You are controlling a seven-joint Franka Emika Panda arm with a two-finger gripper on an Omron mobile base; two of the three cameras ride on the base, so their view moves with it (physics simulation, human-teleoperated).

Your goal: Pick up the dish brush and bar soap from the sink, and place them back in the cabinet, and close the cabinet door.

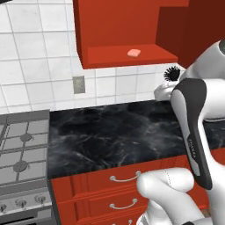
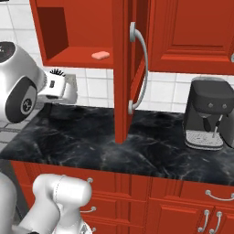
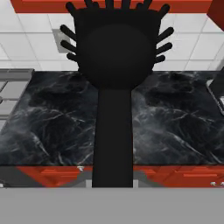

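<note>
Gripping the dish brush [image 3: 114, 83] by its thin handle, with the gripper [image 3: 112, 186] clenched on it at the bottom of the hand view and the bristly round head pointing away toward the tiled wall [image 3: 26, 26]. Holding the brush above the black marble counter [image 1: 114, 132], just under the open red cabinet [image 1: 110, 26], with only the bristles [image 1: 172, 73] peeking out past the white arm in the left base view. Resting already on the cabinet shelf: the salmon-pink bar soap [image 2: 101, 55], lying flat near the front edge. Standing wide open, edge-on in the right base view, the cabinet door [image 2: 122, 68] with its long silver bar handle [image 2: 139, 68]; beyond it, a black coffee machine [image 2: 209, 114] sitting on the counter. Showing at the left in the left base view, a grey gas stove [image 1: 22, 149] and a wall outlet [image 1: 78, 84].
</note>
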